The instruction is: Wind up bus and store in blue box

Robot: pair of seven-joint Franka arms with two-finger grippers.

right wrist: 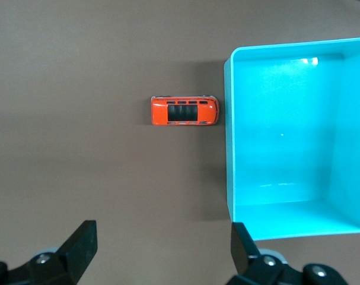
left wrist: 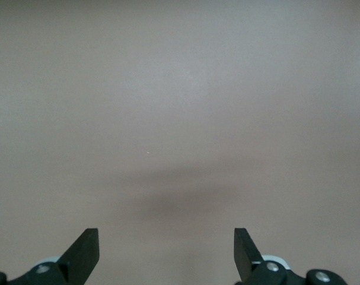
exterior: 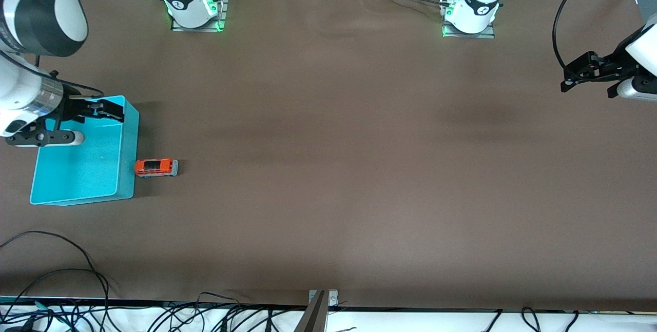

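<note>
Bus beside blue box (touching)

A brown-covered table fills the view, black cables along its near edge.

Orange bus upright on its wheels just beside blue box.

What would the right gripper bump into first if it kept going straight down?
Probably the brown table: the open right gripper points at bare cloth beside the blue box, with the bus off its line.
</note>
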